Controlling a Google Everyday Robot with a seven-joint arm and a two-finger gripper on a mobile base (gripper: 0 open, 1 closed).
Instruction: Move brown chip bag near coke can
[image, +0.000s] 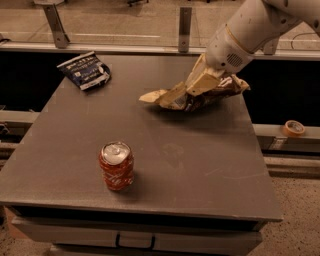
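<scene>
The brown chip bag (200, 98) is a crinkly dark brown and cream bag at the back right of the grey table (200, 165). My gripper (192, 89) comes in from the upper right on a white arm and is shut on the bag, holding it just above the tabletop. The coke can (116, 166) is a small red can with a silver top, standing upright near the front left of the table, well apart from the bag.
A smaller dark blue bag (85, 70) lies at the table's back left corner. A roll of tape (293, 128) sits on a ledge to the right. A rail and glass barrier run behind the table. A drawer handle (135, 243) shows below the front edge.
</scene>
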